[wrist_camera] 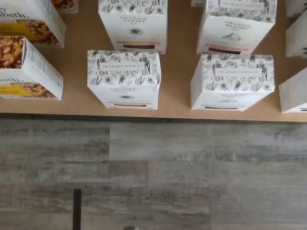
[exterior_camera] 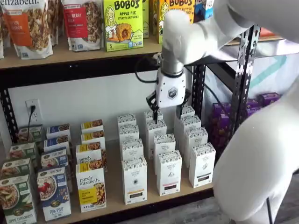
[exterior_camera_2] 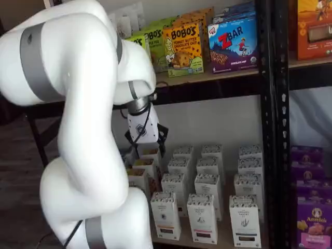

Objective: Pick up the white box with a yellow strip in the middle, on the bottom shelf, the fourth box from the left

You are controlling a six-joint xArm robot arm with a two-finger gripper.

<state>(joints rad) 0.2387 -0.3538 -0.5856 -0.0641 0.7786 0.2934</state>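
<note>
the gripper is hanging with fingers spread, holding nothing, in front of the white box reading "organic pantry", standing front on the bottom shelf beside a "purely elizabeth" box.

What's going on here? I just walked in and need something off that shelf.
The xArm is going after the white box on the bottom shelf. Its gripper hangs open and empty in front of the white cartons, touching none. Nothing has been picked up yet.
</note>
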